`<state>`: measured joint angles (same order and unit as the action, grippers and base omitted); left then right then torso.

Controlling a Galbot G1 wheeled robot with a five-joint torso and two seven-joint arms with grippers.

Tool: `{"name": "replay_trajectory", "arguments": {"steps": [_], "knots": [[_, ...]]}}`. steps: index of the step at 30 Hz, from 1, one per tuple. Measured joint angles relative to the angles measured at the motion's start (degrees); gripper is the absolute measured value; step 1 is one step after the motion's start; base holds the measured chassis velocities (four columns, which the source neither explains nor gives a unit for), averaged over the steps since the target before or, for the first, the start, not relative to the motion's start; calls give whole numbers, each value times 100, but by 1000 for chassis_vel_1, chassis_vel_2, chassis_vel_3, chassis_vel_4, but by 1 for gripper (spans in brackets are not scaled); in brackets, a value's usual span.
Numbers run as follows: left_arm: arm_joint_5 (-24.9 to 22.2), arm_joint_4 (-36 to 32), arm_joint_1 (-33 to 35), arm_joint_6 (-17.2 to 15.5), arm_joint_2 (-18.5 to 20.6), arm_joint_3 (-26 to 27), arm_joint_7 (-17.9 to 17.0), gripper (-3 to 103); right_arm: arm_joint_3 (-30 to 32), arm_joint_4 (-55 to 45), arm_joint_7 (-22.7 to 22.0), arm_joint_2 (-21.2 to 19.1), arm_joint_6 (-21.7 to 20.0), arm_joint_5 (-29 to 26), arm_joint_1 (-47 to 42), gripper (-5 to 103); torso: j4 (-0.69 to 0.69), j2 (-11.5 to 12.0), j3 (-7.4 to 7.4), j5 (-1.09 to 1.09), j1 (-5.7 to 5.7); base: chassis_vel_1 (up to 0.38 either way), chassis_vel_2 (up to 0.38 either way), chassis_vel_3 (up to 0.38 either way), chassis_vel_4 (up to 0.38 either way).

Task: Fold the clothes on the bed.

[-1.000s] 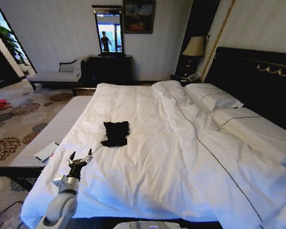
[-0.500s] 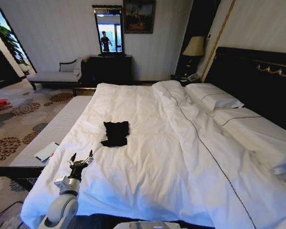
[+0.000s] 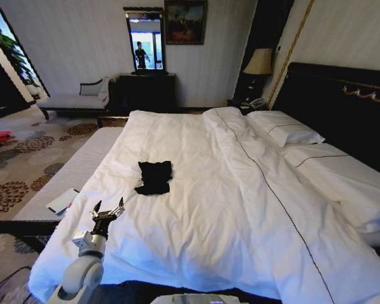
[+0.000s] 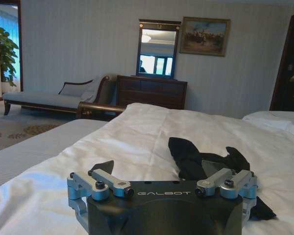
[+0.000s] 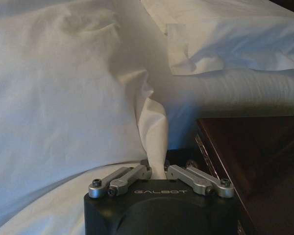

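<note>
Clothes (image 3: 154,177) lie mid-bed (image 3: 240,209); left tool (image 3: 107,212) spread; right tool (image 5: 157,171) pinches duvet (image 5: 154,127) edge.

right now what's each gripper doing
left gripper: open, above the duvet short of the clothes.
right gripper: shut on a duvet fold.

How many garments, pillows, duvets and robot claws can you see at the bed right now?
Black garment: 1
White pillows: 2
White duvet: 1
Left claw and right claw: 2
Total: 6
</note>
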<state>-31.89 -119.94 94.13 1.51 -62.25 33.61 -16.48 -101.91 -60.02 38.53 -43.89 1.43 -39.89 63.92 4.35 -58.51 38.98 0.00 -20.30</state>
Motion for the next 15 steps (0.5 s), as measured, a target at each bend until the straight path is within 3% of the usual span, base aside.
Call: {"name": "replay_trajectory", "arguments": {"steps": [7, 9, 13, 15], "knots": [[17, -47, 95, 4, -5, 35, 0, 100, 25, -141, -31, -7, 39, -171, -21, 31, -4, 0, 0, 0, 0, 0, 0, 0, 0], [19, -48, 99, 8, -8, 35, 0, 100, 45, -148, -33, 0, 37, -215, -41, 31, -4, 0, 0, 0, 0, 0, 0, 0, 0], [20, -62, 111, 30, -30, 35, 8, 100, 228, -246, -2, 43, 35, -407, -195, 53, -3, 0, 0, -1, 0, 0, 0, 0, 0], [21, -62, 113, 35, -31, 35, 11, 100, 270, -303, 18, 41, 39, -465, -228, 53, -3, 0, 0, 0, 0, 0, 0, 0, 0]]}}
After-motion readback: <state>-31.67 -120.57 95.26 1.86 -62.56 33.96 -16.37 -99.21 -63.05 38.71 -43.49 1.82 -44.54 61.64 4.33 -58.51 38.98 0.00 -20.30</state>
